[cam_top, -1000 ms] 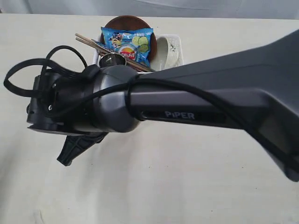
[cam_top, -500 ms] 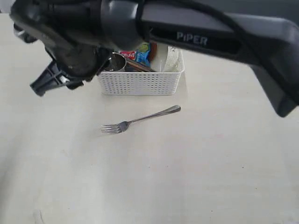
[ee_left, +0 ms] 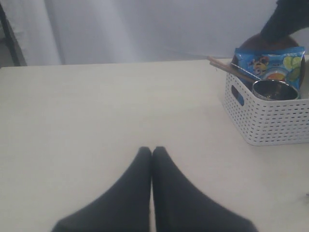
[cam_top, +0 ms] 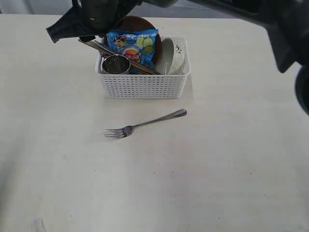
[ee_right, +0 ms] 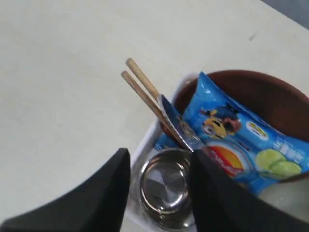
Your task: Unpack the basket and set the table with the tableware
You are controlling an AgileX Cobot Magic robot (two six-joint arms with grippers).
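Only exterior view: fork (cam_top: 145,123) lay on table (cam_top: 227,183), near basket (cam_top: 145,87).
Right gripper (ee_right: 159,162): jaws were apart, empty; steel cup (ee_right: 164,188) showed between them.
Left gripper (ee_left: 152,151): jaws were pressed together, empty.

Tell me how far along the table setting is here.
Just begun: only the fork lies on the table, in front of the basket. In hand: nothing; the right gripper is open above the cup, and the left gripper is shut over the table. Left: cup, chopsticks, knife, plate and bowl sit in the basket with a chip bag.
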